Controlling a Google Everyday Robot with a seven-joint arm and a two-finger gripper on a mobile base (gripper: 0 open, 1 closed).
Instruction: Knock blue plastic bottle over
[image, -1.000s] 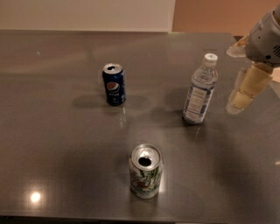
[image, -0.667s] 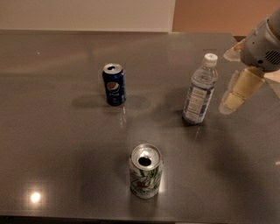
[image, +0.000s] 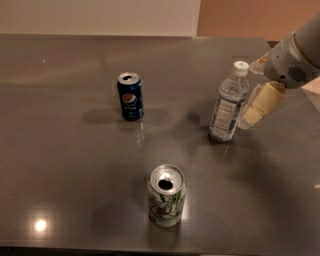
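The blue plastic bottle (image: 229, 102) is clear with a white cap and a blue-and-white label. It stands upright on the dark grey table (image: 65, 165), right of centre. My gripper (image: 256, 110) comes in from the right edge, cream-coloured, and is just right of the bottle at label height, touching or nearly touching it.
A dark blue Pepsi can (image: 130, 96) stands upright left of the bottle. A white-and-green soda can (image: 166, 196) stands upright near the front, its top opened. The table's far edge meets a pale wall; its right edge is close behind my arm.
My gripper has moved left and slightly down, closing the gap to the bottle's right side. The bottle still stands upright and the cans have not moved.
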